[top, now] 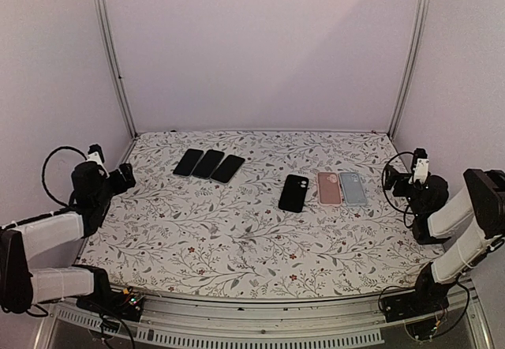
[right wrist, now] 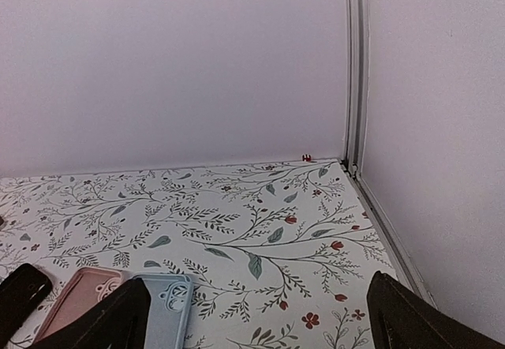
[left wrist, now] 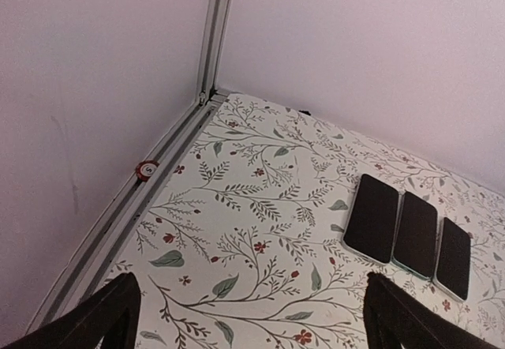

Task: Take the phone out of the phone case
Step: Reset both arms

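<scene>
The black phone case (top: 293, 193) lies flat, back up, a little right of the middle of the worktop (top: 237, 238). I cannot tell whether a phone sits inside it. The floral worktop fills the booth from wall to wall.

The left arm rests at the left edge. Its left gripper (left wrist: 248, 305) hangs above the cloth with its fingers spread wide, holding nothing. The right arm sits at the right edge, its right gripper (right wrist: 252, 305) likewise spread and bare.

Three dark phones (top: 208, 164) lie side by side, screens up, towards the far left, well apart from the black case. Just right of the black case lies a pink case (top: 329, 188), and right beside that a pale blue case (top: 353, 188).
</scene>
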Controlling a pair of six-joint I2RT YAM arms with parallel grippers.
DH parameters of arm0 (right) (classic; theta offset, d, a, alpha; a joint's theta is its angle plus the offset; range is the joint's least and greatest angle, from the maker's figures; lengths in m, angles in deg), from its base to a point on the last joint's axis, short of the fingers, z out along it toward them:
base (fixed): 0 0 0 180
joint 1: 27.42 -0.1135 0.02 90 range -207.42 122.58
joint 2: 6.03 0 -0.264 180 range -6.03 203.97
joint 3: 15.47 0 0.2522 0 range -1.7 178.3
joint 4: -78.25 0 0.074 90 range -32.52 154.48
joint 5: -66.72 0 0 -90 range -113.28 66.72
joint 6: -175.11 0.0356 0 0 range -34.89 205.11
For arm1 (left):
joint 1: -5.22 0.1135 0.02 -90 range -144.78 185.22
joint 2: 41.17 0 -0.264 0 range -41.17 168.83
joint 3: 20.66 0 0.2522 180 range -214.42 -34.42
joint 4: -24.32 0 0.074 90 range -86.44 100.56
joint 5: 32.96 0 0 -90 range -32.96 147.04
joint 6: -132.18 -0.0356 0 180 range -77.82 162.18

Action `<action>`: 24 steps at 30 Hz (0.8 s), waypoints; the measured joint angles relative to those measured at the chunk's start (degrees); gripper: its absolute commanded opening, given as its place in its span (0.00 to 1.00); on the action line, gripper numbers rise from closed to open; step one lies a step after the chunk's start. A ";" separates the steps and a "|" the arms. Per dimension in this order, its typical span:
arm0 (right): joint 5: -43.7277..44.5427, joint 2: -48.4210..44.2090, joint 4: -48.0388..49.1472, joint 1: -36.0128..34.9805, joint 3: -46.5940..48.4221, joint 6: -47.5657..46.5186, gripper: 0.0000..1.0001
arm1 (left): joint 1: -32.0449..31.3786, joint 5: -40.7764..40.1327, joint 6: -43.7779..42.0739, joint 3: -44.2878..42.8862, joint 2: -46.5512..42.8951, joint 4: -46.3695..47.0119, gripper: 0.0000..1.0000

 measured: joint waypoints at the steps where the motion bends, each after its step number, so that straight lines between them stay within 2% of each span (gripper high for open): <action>1: 0.02 0.00 -0.02 -0.04 0.11 -0.09 0.99 | 0.02 -0.98 -0.79 1.70 0.76 2.97 0.99; 7: -0.37 0.04 -0.59 -0.04 1.36 -0.37 0.99 | 0.02 -5.62 -6.25 7.23 8.00 19.28 0.99; 15: -1.25 0.15 -1.33 -0.04 1.77 -0.70 0.99 | 0.07 -5.90 -12.37 10.82 18.67 41.20 0.99; 20: -2.78 0.35 -1.70 -0.04 2.12 -1.66 0.99 | 0.07 -2.05 -15.28 11.54 25.05 50.25 0.99; 24: -3.80 0.42 -2.23 -0.04 2.58 -2.64 0.99 | 0.11 6.16 -19.19 11.45 29.92 55.32 0.99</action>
